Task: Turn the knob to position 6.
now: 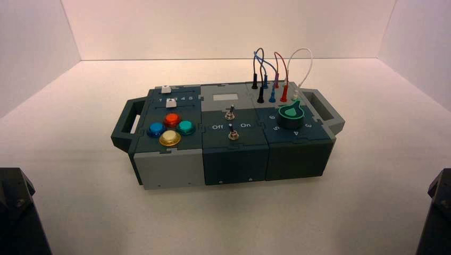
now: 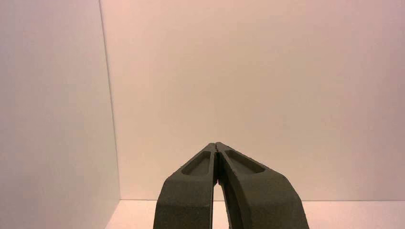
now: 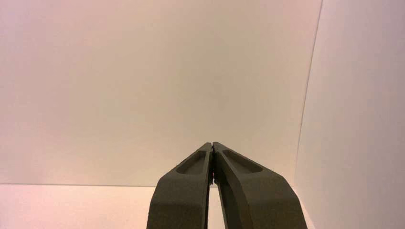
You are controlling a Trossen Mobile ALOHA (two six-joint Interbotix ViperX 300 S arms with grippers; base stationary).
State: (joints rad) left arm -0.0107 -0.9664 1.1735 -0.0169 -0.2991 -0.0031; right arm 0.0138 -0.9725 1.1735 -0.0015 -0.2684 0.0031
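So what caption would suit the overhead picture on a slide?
Control box awaiting its green-pointer knob turn; both arms parked at the lower corners.

**Dark, Matte, and Ridged: Our Arms Up Close**

We see our left gripper (image 2: 216,148) as two dark olive-grey fingers (image 2: 188,191), broad at the base and tapering to narrow tips. Each finger carries a shallow, elongated recess with a raised rim along its outer face, and the surface looks matte and slightly grainy. Our right gripper (image 3: 212,144) has the same colour and moulded shape. From above, our left arm (image 1: 18,212) and right arm (image 1: 437,212) appear as black, blocky housings with angled edges.
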